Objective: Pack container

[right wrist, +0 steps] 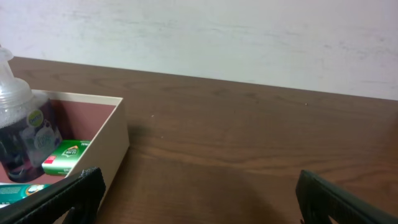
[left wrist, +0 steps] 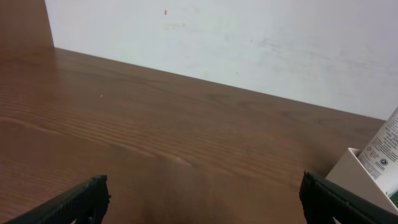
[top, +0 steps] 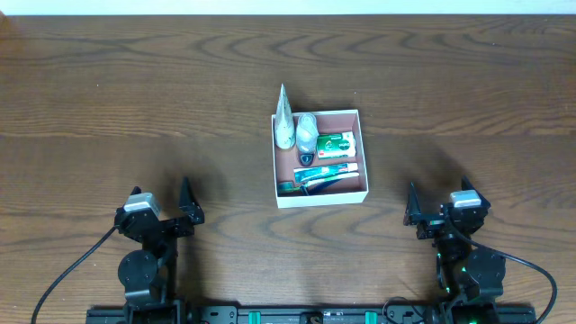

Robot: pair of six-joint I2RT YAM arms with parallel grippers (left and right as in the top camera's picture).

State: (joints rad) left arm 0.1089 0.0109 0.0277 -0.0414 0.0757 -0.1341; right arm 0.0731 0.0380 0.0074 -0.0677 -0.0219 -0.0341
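Note:
The container (top: 364, 153), a small square white-walled box with a pinkish-brown inside, sits at the table's middle. It holds a white tube (top: 284, 121) leaning over its far left corner, a clear bottle (top: 307, 132), a green packet (top: 336, 144) and a toothpaste box (top: 326, 174). My left gripper (top: 165, 216) is open and empty near the front left. My right gripper (top: 439, 214) is open and empty near the front right. The right wrist view shows the container's wall (right wrist: 115, 143), the bottle (right wrist: 22, 127) and the green packet (right wrist: 67, 155). The left wrist view shows its corner (left wrist: 360, 174) and the tube (left wrist: 384, 146).
The wooden table (top: 135, 99) stretches around the container. A white wall (left wrist: 249, 43) stands behind its far edge.

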